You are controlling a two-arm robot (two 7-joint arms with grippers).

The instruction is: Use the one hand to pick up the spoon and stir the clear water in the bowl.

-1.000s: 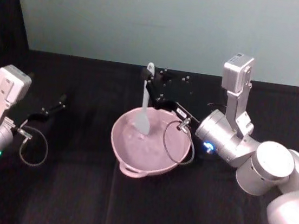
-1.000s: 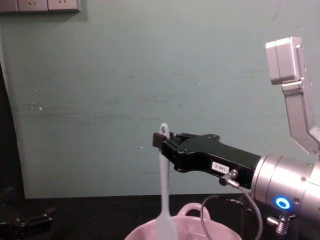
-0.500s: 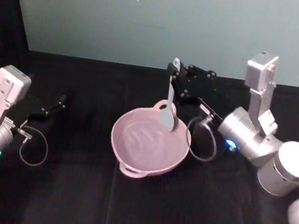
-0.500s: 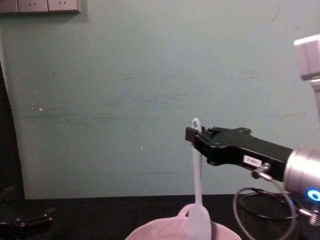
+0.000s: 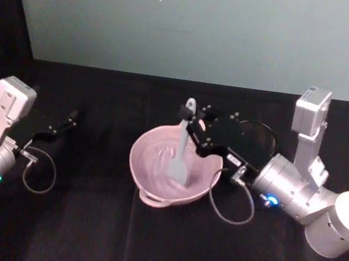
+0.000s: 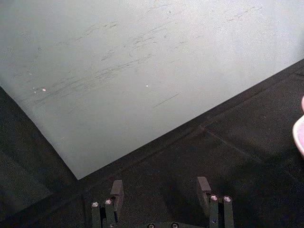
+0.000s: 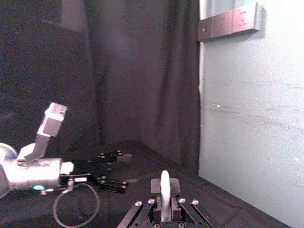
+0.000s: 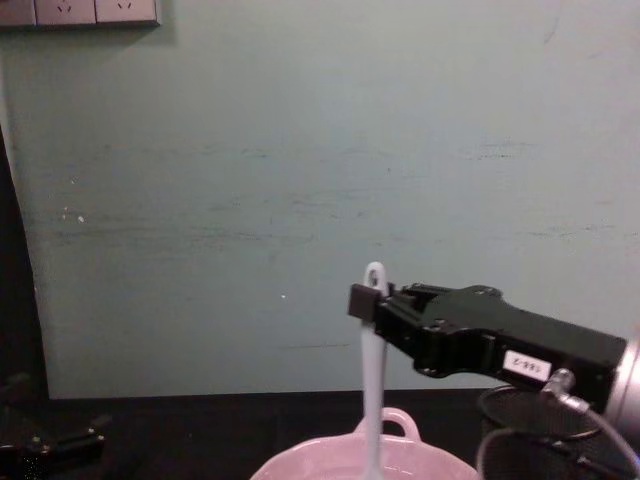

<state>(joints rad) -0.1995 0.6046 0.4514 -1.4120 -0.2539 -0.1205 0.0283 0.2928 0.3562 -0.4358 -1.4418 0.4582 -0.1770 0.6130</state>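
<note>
Head view: the spoon (image 5: 181,143) is standing nearly upright over the bowl (image 5: 138,176), with the handle tip and its small hole uppermost and the flat scoop down inside the pink basin, toward the middle. Whether the scoop is touching the water cannot be told. The right gripper (image 5: 189,116) is reaching in from the right, just above the bowl's far rim, and its slim fingers are pinching the handle high up, just under the hole. In the chest view the handle is hanging straight down from the finger ends and dropping in front of the bowl's far rim; the loop handle is showing just beside it. In the right wrist view the white handle is sitting squarely between the two fingers. A black wire-mesh cup (image 8: 520,415) is standing behind the right gripper, near the bowl. The left gripper (image 5: 71,118) is resting low at the left of the table (image 5: 147,248), well apart from the bowl, with its fingers (image 6: 117,190) spread wide and nothing between them. A black cloth is covering the table, and a pale teal wall (image 5: 175,22) is closing the back. Wall sockets (image 8: 95,10) are sitting at the upper left of the chest view, and a dark curtain (image 7: 118,71) is hanging beside the wall.
</note>
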